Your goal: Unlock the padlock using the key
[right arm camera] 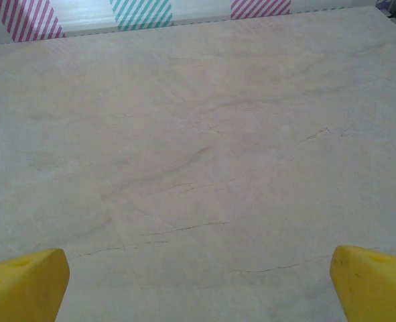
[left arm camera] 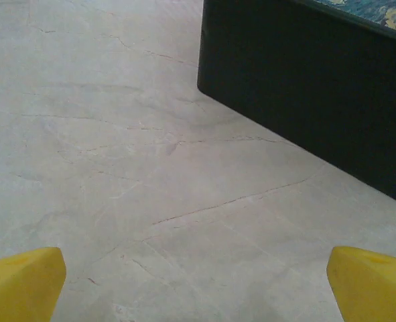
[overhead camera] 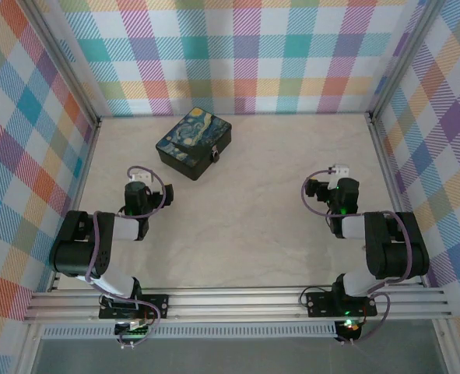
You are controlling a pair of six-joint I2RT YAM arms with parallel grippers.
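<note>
Plainly, our left hand [left arm camera: 196, 285] hovers just near-left of the dark box with the blue-and-yellow starry painted lid [overhead camera: 194, 142], spread wide, holding nothing. Our right hand [right arm camera: 198, 285], equally wide and empty, is well to the box's right above the pale marbled bench [overhead camera: 245, 222]. We see the tiny dark-and-silvery padlock [overhead camera: 215, 156] at the box's near-right wall.

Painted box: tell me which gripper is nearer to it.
Left. The left gripper sits just short of the box, toward its left; the right gripper is farther off to the box's right.
</note>
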